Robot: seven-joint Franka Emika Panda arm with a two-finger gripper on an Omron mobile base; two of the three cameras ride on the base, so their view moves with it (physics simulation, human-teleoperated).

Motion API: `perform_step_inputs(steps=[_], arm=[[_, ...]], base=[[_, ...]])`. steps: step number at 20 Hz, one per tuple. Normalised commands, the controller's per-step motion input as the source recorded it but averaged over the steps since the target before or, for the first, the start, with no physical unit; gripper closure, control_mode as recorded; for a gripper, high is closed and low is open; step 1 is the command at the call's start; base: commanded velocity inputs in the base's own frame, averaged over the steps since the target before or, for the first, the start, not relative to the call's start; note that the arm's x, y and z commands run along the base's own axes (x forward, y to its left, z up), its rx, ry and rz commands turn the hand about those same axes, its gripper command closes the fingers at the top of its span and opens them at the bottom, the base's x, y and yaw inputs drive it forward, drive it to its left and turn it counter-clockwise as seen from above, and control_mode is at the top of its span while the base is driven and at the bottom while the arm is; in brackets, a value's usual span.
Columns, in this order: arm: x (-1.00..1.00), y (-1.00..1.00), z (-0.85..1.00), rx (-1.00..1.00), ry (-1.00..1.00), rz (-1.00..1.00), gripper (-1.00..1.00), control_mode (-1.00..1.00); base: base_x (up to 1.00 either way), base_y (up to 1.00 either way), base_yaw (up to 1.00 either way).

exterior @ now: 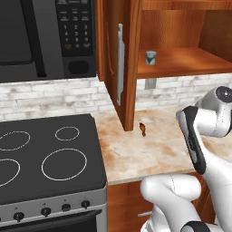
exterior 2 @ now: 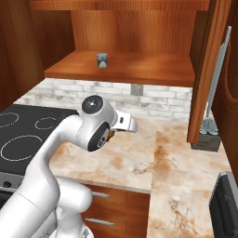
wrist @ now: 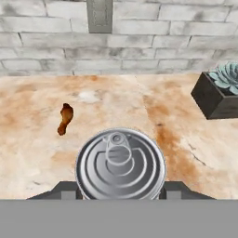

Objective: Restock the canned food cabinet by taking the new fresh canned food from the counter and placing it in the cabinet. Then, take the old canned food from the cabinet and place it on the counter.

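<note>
Your pincer (wrist: 120, 195) pinches the flat tin (wrist: 120, 163) above the worktop (wrist: 176, 153); lower it straight, keep it level, clear of the planter (wrist: 217, 95) on the right

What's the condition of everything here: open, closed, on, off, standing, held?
cabinet door: open
blue-grey can: upright on the cabinet shelf
flat tin: sealed, pull tab flat, held between the fingers over the counter
gripper: closed on the flat tin
microwave: door shut
stove: burners dark, not glowing
succulent planter: upright on the counter
</note>
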Motion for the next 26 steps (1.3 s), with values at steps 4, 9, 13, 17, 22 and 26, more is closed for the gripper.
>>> perform_step_inputs(steps=[4, 9, 13, 17, 22, 26], arm=[[0.39, 0.09, -0.59, 0.0, 0.01, 0.0, 1.0, -1.0], [0.22, 0.01, -0.72, 0.0, 0.18, 0.03, 1.0, -1.0], [0.31, 0.0, -0.62, 0.0, 0.21, 0.02, 1.0, -1.0], [0.41, 0.0, -0.45, 0.0, 0.19, 0.0, 1.0, -1.0], [0.21, 0.0, -0.77, 0.0, 0.0, 0.0, 1.0, -1.0], [0.21, 0.0, -0.62, 0.0, -0.07, 0.0, 1.0, -1.0]], base=[[0.0, 0.0, 0.0], [0.0, 0.0, 0.0], [0.0, 0.0, 0.0], [0.0, 0.0, 0.0], [0.0, 0.0, 0.0], [0.0, 0.0, 0.0]])
